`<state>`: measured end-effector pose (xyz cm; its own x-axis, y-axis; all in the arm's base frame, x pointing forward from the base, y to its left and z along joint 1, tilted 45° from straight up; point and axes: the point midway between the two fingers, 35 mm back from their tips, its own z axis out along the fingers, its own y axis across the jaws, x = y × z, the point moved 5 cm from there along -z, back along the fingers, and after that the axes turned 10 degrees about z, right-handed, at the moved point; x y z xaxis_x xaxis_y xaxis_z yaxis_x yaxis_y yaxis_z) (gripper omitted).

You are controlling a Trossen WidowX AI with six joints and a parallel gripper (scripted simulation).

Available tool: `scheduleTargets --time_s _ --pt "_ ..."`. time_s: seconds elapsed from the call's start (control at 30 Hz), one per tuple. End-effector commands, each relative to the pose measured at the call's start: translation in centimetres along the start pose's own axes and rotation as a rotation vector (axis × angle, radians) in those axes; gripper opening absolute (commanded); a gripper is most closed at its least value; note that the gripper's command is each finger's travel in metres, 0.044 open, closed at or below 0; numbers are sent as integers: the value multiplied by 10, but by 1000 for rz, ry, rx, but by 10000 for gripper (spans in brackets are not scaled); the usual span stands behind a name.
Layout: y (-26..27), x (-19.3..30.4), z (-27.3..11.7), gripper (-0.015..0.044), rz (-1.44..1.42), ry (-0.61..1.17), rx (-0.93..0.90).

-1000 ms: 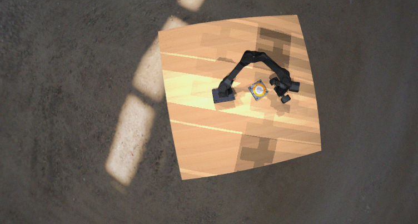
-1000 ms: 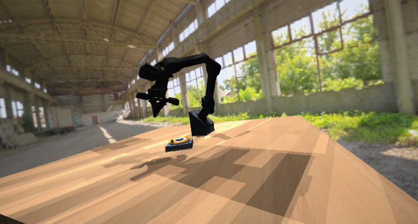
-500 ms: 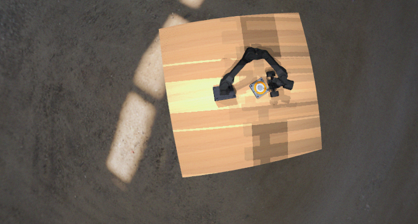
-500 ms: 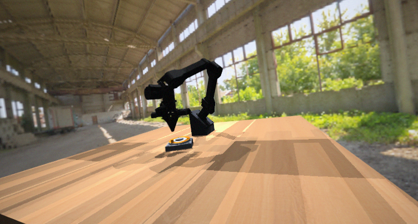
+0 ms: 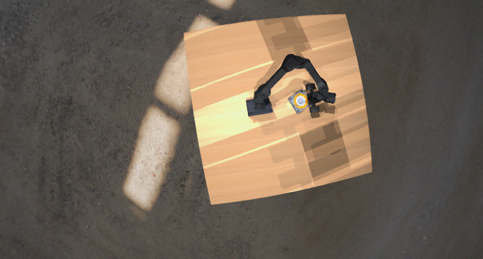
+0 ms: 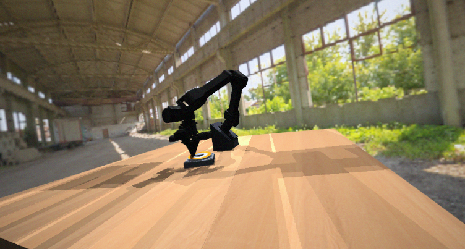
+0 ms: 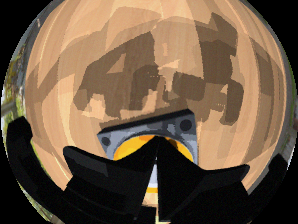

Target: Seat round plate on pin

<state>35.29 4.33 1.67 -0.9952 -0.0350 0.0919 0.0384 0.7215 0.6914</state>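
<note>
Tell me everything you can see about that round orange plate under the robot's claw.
The round plate is a flat orange ring with a pale whitish centre, lying on a square grey base with dark corner holes, on the wooden table. Its tab, hole and the pin are too small to make out, and so is any tilt. The shut gripper points down at its rim, on the side away from the arm's mount; the views cannot settle whether it touches.
</note>
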Motion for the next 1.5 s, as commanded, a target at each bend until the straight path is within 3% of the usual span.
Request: scheduleTargets --time_s 0.0,1.47 --pt "-8 1 1 0 5 2 -5" --pt "-44 13 2 0 5 3 -4"
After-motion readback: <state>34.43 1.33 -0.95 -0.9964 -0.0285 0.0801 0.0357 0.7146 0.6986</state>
